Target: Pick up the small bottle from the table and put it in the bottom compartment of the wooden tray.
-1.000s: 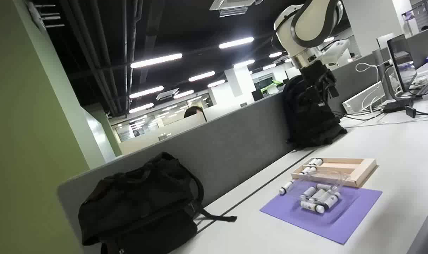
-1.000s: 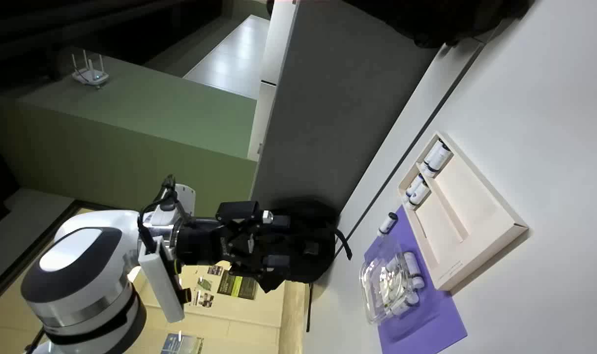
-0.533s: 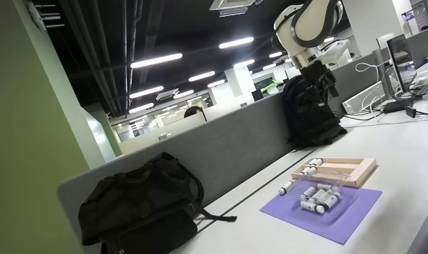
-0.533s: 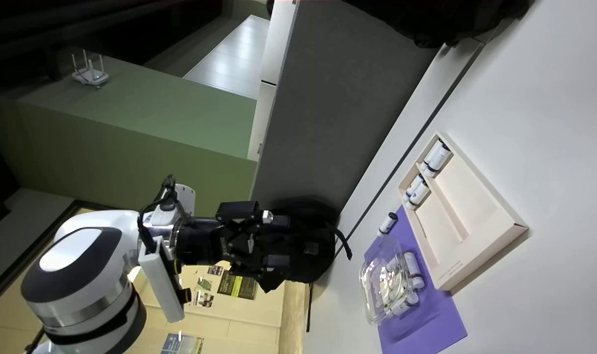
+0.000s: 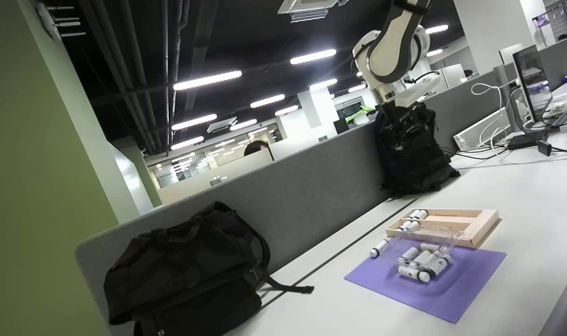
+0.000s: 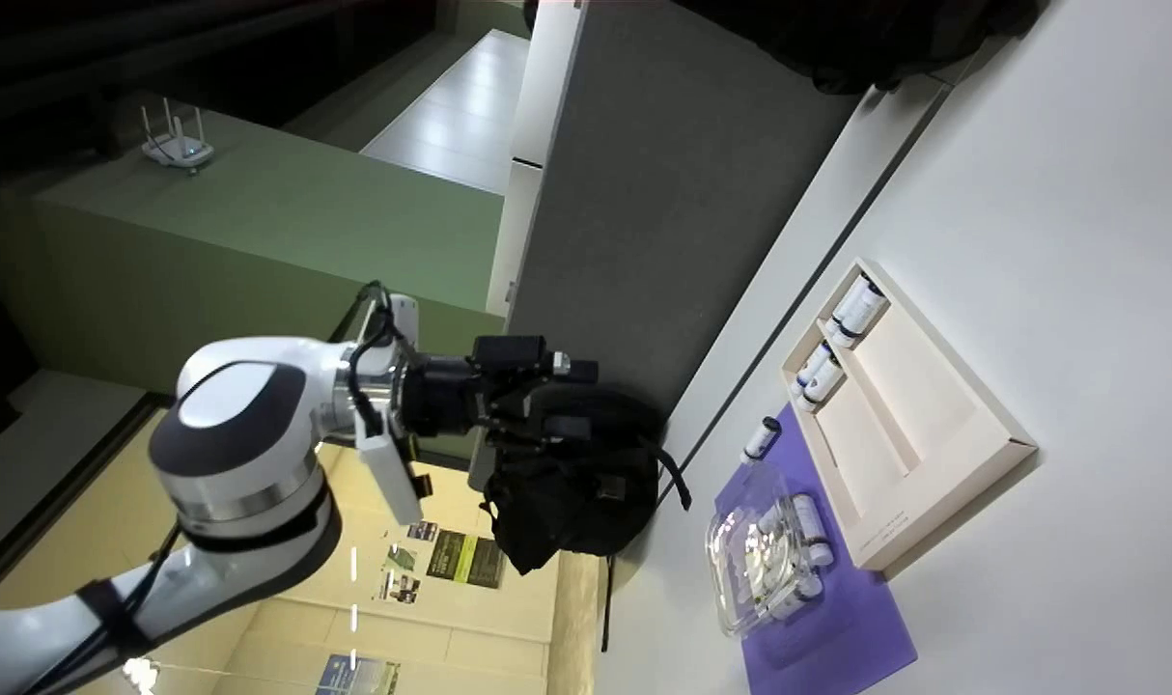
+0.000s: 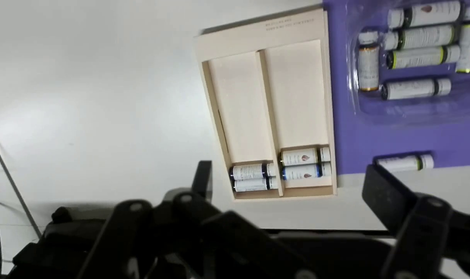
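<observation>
A small white-labelled bottle (image 5: 379, 248) lies on its side at the edge of the purple mat, on the white table (image 5: 535, 210). It also shows in the other views (image 6: 762, 438) (image 7: 405, 162); in the wrist view a finger covers part of its lower left end. The wooden tray (image 5: 482, 226) lies beside the mat (image 6: 943, 502). In the wrist view the tray (image 7: 258, 37) has two long compartments, each with two bottles (image 7: 254, 184) (image 7: 301, 171) at the near end. My gripper (image 7: 295, 186) is open and empty, high above the table, also seen in an exterior view (image 6: 578, 401).
A clear plastic container (image 7: 353, 97) with several bottles (image 7: 417, 89) stands on the purple mat (image 7: 355, 151). Black backpacks (image 5: 185, 270) (image 5: 423, 168) stand along the grey partition (image 5: 311, 186). A monitor (image 5: 531, 84) and cables (image 5: 491, 135) are at the far end.
The arm and open gripper have moved, to the left and slightly down in one exterior picture, up and to the right in another. The bottles and the tray have not moved.
</observation>
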Controlling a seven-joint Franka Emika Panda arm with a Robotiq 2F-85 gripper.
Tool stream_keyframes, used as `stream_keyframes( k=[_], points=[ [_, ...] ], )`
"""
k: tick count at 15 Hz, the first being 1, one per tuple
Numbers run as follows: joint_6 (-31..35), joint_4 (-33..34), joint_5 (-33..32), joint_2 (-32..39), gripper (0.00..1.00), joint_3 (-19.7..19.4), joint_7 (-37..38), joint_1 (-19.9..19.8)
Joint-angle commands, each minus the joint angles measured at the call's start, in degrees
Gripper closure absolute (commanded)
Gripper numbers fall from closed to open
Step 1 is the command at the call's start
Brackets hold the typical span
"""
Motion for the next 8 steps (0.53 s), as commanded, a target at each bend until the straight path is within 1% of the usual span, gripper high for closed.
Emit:
stream_keyframes(
  k=[1, 3, 5, 6, 8],
  points=[
    [-2.9, 14.5, 3.5, 14.4, 0.0, -2.3, 7.6, 1.9],
    [-3.2, 20.9, 6.5, 20.9, 0.0, -3.5, 11.4, 3.5],
    [-4.8, 27.3, 10.4, 26.7, 0.0, -4.1, 15.5, 5.7],
    [-1.1, 19.2, 9.0, 20.9, 0.0, -4.8, 9.8, 5.0],
    [-2.2, 24.0, 10.7, 25.6, 0.0, -5.1, 12.2, 6.5]
  ],
)
